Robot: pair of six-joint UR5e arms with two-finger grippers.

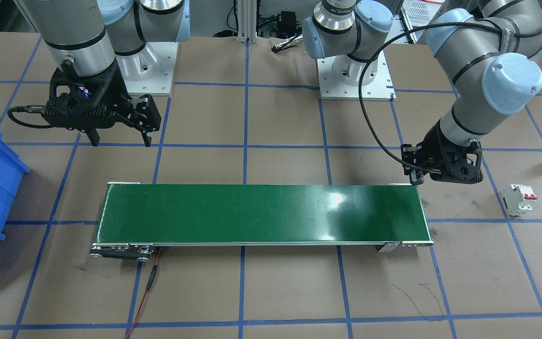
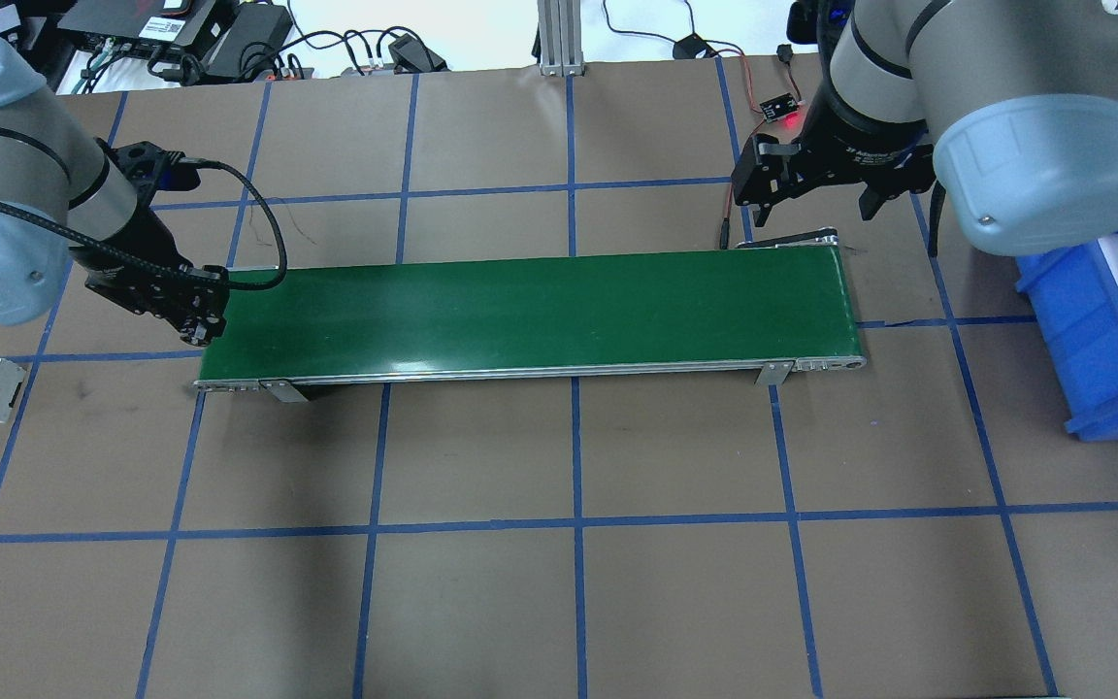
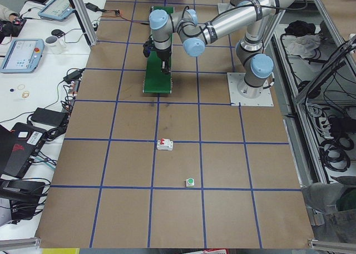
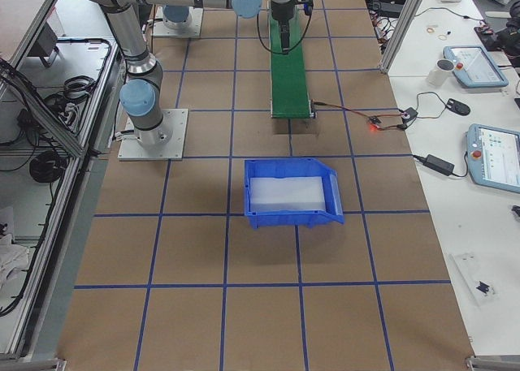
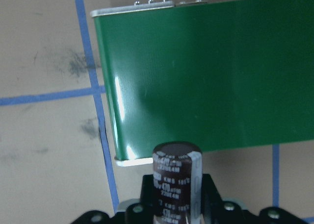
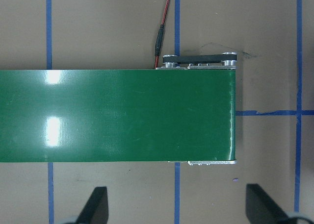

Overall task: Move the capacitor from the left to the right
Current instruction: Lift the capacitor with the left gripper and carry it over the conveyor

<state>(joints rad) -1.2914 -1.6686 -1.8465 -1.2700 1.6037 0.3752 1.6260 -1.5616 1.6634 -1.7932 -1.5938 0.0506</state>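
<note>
One capacitor [image 5: 176, 180], pinched in left gripper [image 2: 200, 328], hangs at one belt [image 2: 540, 311] corner.

Two arms, both wrists bent downward.
The left gripper [image 1: 416, 178] points down, its fingers pinched on the capacitor [image 5: 176, 177] between them; the right gripper [image 1: 121, 137] hangs vertical, jaws spread wide apart.

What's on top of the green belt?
Nothing lies on the belt; its visible surface is bare. The capacitor is in the left end effector at the belt's left end. Under that end effector, the corner is hidden overhead.
</note>
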